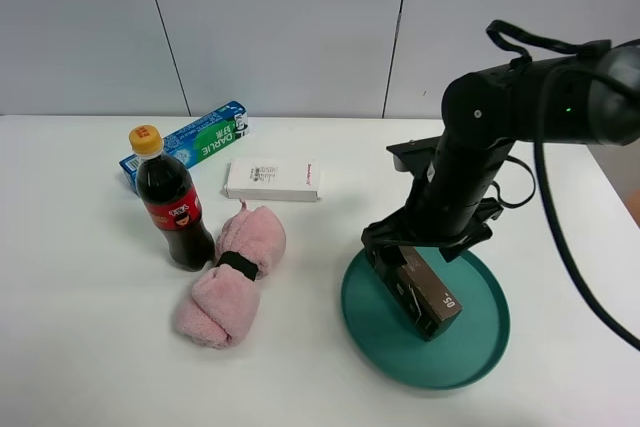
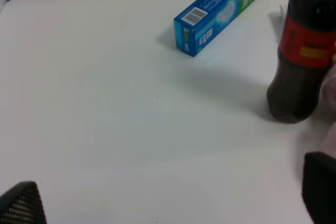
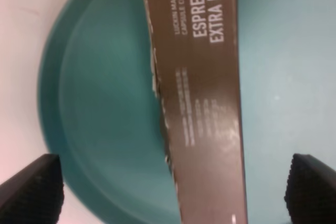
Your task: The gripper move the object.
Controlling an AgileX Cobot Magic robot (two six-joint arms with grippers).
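The object, a long dark brown carton (image 1: 432,299) with white print, lies on the teal plate (image 1: 470,347). My right gripper (image 1: 425,247) hovers just above the carton's far end. In the right wrist view the carton (image 3: 199,103) runs between the two fingertips (image 3: 31,190), which stand wide apart and do not touch it, so the right gripper (image 3: 170,190) is open. My left gripper (image 2: 170,198) is open and empty over bare table. It is out of the exterior high view.
A cola bottle (image 1: 172,202), a rolled pink towel (image 1: 232,275), a flat white box (image 1: 272,180) and a blue-green toothpaste carton (image 1: 190,144) lie on the left half of the white table (image 1: 80,327). The bottle (image 2: 304,51) and toothpaste carton (image 2: 220,9) also show in the left wrist view.
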